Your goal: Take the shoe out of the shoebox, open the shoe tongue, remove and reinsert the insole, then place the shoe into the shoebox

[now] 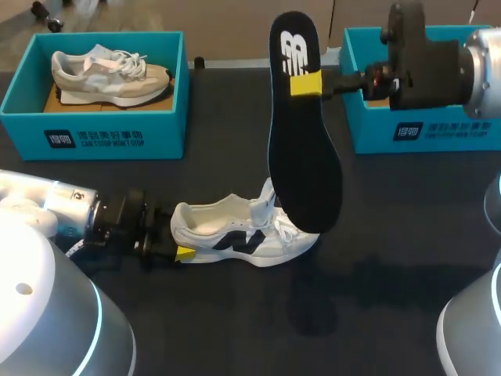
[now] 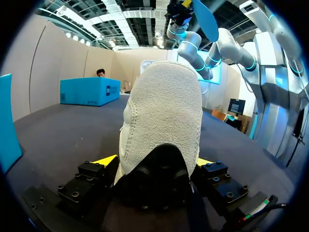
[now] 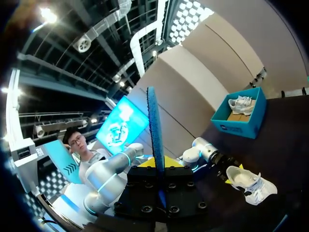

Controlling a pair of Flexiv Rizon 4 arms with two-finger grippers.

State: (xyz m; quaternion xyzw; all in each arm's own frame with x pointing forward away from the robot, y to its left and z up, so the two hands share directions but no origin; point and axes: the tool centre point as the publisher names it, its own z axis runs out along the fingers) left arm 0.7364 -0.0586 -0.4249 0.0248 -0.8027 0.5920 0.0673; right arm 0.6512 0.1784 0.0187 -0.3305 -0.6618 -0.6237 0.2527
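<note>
In the head view, the white sneaker [image 1: 243, 235] is lying on its sole on the dark counter [image 1: 391, 298], toe toward the right, and the left hand [image 1: 178, 252] is pinching its heel from both sides. The right hand [image 1: 307, 84] is coming in from the right and clamping the black insole [image 1: 301, 149] near its heel end. The insole is hanging upright above the counter, its lower end covering part of the sneaker's toe end. At the far left the left shoebox [image 1: 94, 129] is holding a beige sneaker [image 1: 109, 74]. At the far right the right arm [image 1: 438, 63] is hiding part of the right shoebox [image 1: 423, 137]. In the left wrist view, the white sneaker's heel [image 2: 164, 121] is filling the space between the left hand's [image 2: 154, 164] fingers [image 2: 104, 160], both pressing on it, and is blocking most of what lies ahead. The right shoebox [image 2: 89, 91] is showing beyond it and the insole [image 2: 205, 19] high above. In the right wrist view, the right hand [image 3: 158, 162] is squeezing the insole [image 3: 154, 125], seen edge-on. Past it, the white sneaker [image 3: 251, 182] is sitting on the counter with the left arm [image 3: 207, 152] at its heel, and the left shoebox [image 3: 241, 123] is standing farther off.
</note>
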